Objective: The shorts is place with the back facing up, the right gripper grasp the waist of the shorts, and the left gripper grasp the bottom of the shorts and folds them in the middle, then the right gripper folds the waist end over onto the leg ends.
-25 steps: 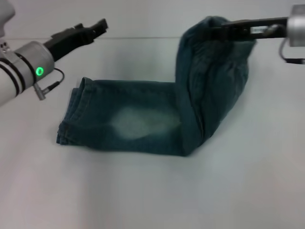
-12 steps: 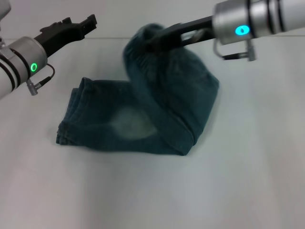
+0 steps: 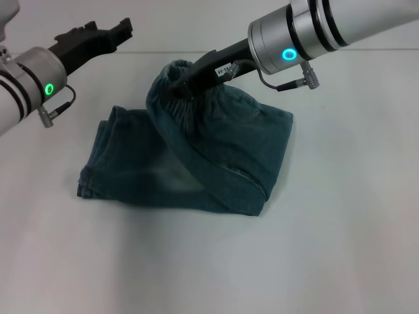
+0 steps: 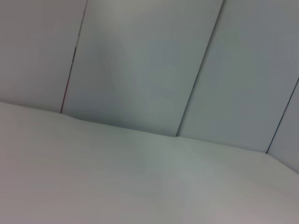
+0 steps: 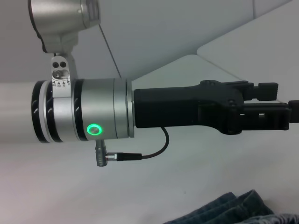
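Above the table (image 3: 340,248), the right gripper (image 3: 178,89), clamped on the waist of the shorts (image 3: 216,157), is carrying it further over the leg ends (image 3: 95,163); the left gripper (image 3: 121,29) is hovering apart, fingers open

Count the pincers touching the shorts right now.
1. The right pincer grips the raised waist end of the shorts above the folded legs. The left pincer hangs off to the robot's left, apart from the cloth.
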Motion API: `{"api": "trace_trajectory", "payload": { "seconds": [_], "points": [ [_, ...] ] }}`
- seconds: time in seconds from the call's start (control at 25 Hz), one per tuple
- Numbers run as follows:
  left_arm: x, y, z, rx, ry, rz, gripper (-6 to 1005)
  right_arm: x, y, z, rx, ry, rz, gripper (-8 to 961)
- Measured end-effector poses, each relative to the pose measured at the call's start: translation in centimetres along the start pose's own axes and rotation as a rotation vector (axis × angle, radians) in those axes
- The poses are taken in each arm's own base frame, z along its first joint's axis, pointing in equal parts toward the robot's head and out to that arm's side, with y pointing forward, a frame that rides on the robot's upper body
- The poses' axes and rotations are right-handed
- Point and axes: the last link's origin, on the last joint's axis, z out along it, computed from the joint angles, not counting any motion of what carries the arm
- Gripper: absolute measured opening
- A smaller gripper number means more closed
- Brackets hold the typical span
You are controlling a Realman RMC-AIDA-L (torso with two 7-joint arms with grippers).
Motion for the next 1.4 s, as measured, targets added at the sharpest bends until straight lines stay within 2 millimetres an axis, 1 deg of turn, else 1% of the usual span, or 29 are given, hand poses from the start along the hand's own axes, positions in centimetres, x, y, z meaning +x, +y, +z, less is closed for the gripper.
{"api": "trace_trajectory", "payload": {
  "seconds": [0.24,0.4,0.6,0.8,1.0,1.04,1.12,1.28,1.32,1.36,1.4],
  "points": [
    [-0.1,0.7,0.3,-0.019,-0.011,0.023,766,-0.3,0.2,0.2,0.002,0.015,-0.012,195],
    [-0.2,1.0,0.4,-0.029,-0.016,0.032,762,-0.3,0.1,0.1,0.014,0.033,-0.054,200],
    [-0.3,1.1,0.5,-0.034,-0.02,0.037,760,-0.2,-0.7,0.0,0.072,0.06,-0.115,205],
    [-0.3,1.2,0.6,-0.033,-0.023,0.037,758,-0.7,-1.0,-0.1,0.108,0.062,-0.198,308],
    [-0.1,1.1,0.6,-0.026,-0.02,0.038,756,0.0,-1.0,-1.1,0.114,-0.017,-0.194,411],
    [-0.1,1.1,0.6,-0.026,-0.017,0.037,758,0.4,-0.9,-1.5,0.109,-0.045,-0.185,432],
    [0.1,1.0,0.5,-0.033,-0.011,0.028,760,1.2,-0.7,-2.1,0.097,-0.095,-0.166,687],
    [0.3,1.0,-0.8,-0.116,0.017,0.0,765,3.4,-0.2,-4.1,0.045,-0.23,-0.128,767],
    [0.4,1.0,-1.5,-0.155,0.031,-0.018,766,4.1,0.1,-4.6,0.03,-0.263,-0.122,787],
    [0.3,1.0,-2.0,-0.185,0.04,-0.031,768,4.9,0.2,-5.1,0.021,-0.288,-0.114,807],
    [0.2,0.9,-2.8,-0.222,0.05,-0.049,769,6.4,0.6,-5.9,-0.001,-0.329,-0.101,834]
  ]
}}
